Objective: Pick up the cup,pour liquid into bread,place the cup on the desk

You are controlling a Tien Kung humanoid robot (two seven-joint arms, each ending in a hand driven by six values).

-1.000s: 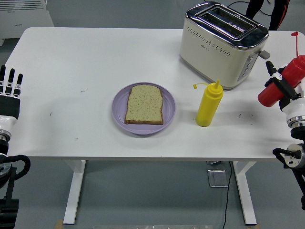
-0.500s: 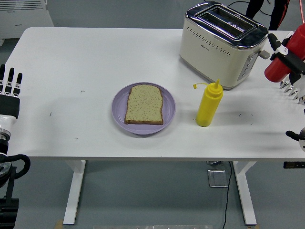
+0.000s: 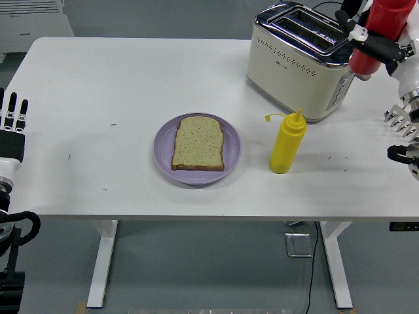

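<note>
1. The right hand (image 3: 383, 39) is raised at the far right, its dark fingers (image 3: 366, 44) wrapped round a red squeeze bottle (image 3: 378, 29); this bottle stands in for the task's "cup", since no cup shows on the table
2. In that grasp the bottle's long axis is close to upright, leaning slightly, with its lower end down toward the left of the hand; its upper end runs out of the picture, so I cannot tell which end carries the nozzle
3. Just below and to the left of the hand sits the cream toaster (image 3: 305, 59); the bottle overlaps its far right corner in this view, and whether it hangs over it or nearer the camera cannot be told
4. Further down and left of the hand stands the yellow squeeze bottle (image 3: 287, 142), upright, between the hand and the target
5. The bread slice (image 3: 198, 143) lies flat on the purple plate (image 3: 163, 152), well apart from the right hand, down and to the left; I judge this the relation that matters, as the pour needs a long carry leftward and toward the near edge, passing the toaster
6. The left hand (image 3: 13, 127) is held in the air at the left table edge, fingers straight and empty; it is also well apart from the bread, and the loaded right hand is the one to act
</note>
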